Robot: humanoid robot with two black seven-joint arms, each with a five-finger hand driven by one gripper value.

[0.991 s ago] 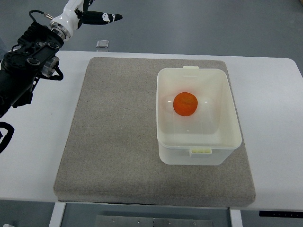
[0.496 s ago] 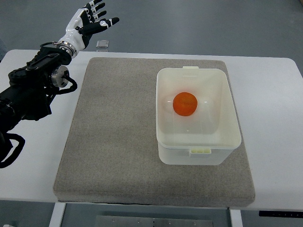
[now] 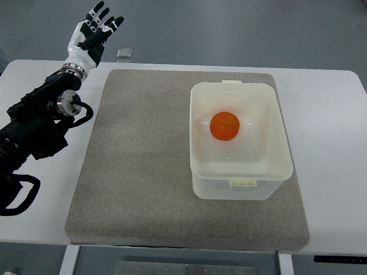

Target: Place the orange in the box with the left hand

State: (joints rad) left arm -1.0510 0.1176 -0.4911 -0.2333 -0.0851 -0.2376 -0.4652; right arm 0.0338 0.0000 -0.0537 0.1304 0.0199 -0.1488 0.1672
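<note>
Table (image 3: pixel 332 114), white, fills the view from edge to edge, and a grey felt mat (image 3: pixel 143 166) covers most of its middle. On the right half of the mat stands the box (image 3: pixel 239 177), a pale cream plastic tub with no lid, rectangular with rounded corners; its long axis runs from the far edge of the table toward the near edge, and a small latch tab shows on each short side. The black left arm (image 3: pixel 40 123) comes in from the picture's left edge and slants up toward the far left corner of the table, clear of the mat. At its end the left hand (image 3: pixel 86 40), white with black fingers, is held beyond the table's far edge, its fingers spread wide and pointing away, holding nothing. The orange (image 3: pixel 224 126) lies on the floor of the box, near its centre and slightly toward the far wall, touching none of the walls; it is round, so no direction can be told for it. A small clear square object (image 3: pixel 124 54) sits at the table's far edge, just right of the hand.
</note>
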